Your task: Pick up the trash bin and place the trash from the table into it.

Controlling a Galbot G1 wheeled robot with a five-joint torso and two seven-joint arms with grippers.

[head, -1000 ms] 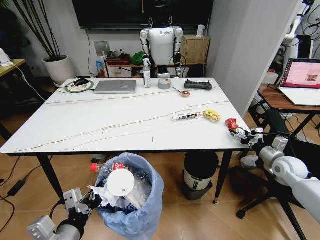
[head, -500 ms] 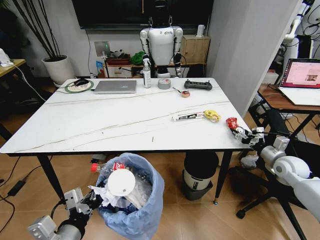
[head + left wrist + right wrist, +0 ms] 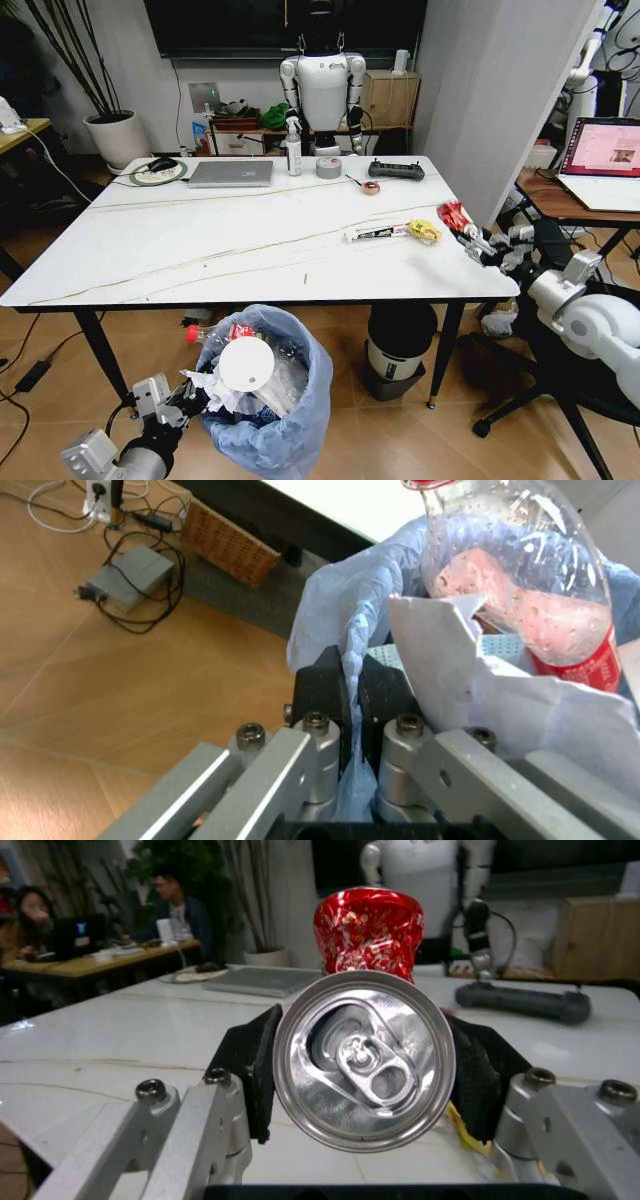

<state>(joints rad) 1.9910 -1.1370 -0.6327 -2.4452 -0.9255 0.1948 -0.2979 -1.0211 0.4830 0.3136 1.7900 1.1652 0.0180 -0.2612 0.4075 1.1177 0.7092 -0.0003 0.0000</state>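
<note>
White veined counter is filling the room's middle. Beyond its right corner the right tool is clamping a crushed red can, long axis pointing away from the wrist. Far down to its left, the left tool is pinching the bin bag's rim. Only the right wrist view is showing the can's pull-tab end.

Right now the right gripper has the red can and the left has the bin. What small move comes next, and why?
Probably swing the right gripper toward the trash bin. It is shut on the crushed red can above the table edge, while the left gripper pinches the bin's blue liner low in front. The can cannot drop in from there.
</note>
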